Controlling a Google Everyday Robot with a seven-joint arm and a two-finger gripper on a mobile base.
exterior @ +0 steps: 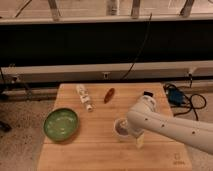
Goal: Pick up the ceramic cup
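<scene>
The ceramic cup (120, 130) stands on the bench (100, 150), right of the green bowl (60, 124). My hand (132, 136), spread it seems, hangs farther right, the cup just left of it.

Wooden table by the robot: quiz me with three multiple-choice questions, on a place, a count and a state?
1. Where is the small whitish-grey ceramic cup? A on the floor; B on the wooden table, right of the wide green bowl, beside the gripper; C on a shelf.
2. Objects on the table? A two; B four; C six.
3. The clear plastic bottle is: A lying down; B upright; C in the gripper.
Answers: B, cup sits by the gripper; B, cup, bowl, bottle, reddish-brown item; A, it lies flat.
</scene>
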